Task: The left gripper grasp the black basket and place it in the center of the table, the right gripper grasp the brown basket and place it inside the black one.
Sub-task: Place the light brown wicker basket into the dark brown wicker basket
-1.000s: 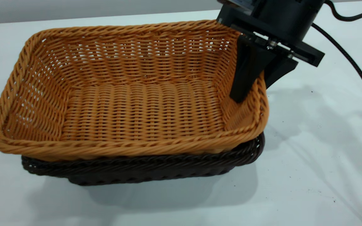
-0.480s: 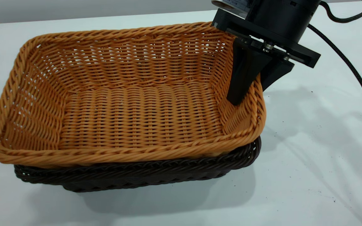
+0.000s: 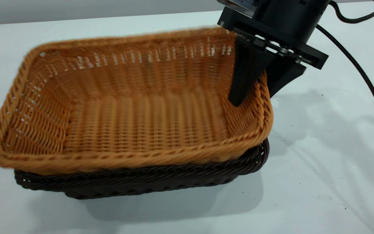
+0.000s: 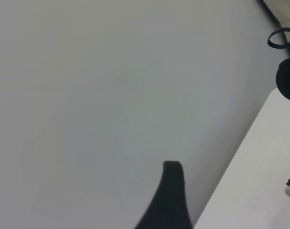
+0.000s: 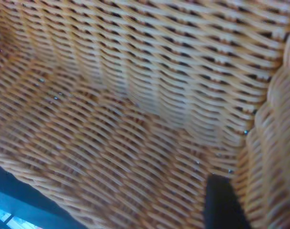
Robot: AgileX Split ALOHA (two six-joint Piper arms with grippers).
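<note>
My right gripper (image 3: pixel 255 87) pinches the right end wall of the brown basket (image 3: pixel 135 110), one finger inside and one outside the braided rim, so I can carry it by that edge. The brown basket sits tilted in the black basket (image 3: pixel 141 182), which rests on the table (image 3: pixel 320 169), not yet fully nested. My left gripper (image 4: pixel 166 200) is parked away; whether it is spread I cannot tell.

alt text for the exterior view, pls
The right gripper clamps the right rim of the brown basket, which sits tilted in the black basket on the table.
</note>
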